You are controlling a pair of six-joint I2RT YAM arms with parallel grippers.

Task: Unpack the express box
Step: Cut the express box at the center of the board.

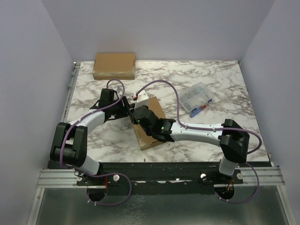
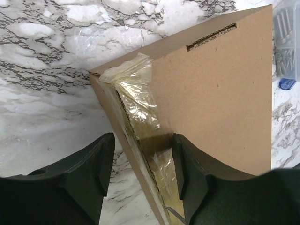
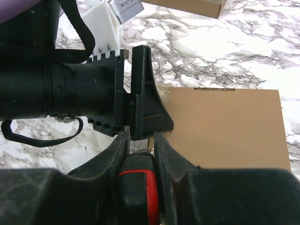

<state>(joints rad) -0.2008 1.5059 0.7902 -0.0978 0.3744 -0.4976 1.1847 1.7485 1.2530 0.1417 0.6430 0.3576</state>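
Two arms are working over the marble table, and I count two cardboard boxes up there. The express box lies skewed at the table's centre. The second box sits closed, well apart at eleven o'clock by the far edge. One clear plastic case of small parts lies at two o'clock, and whatever print it carries is too small to read. Both boxes are plain brown on the faces I can see.

Both grippers meet over the express box's eleven o'clock end. The left gripper stands roughly half spread with nothing clamped. Its fingers straddle the box's taped edge, one over the marble, the other over the brown top. One wrinkled strip of clear tape runs along that edge and wraps the corner. A single narrow slot is cut in the top panel near the far edge.

The right gripper is clamped narrow on one red-and-black tool, the handle squeezed between the pads. The tool's tip shows beside the left gripper's finger, but I cannot tell whether it touches the cardboard there.
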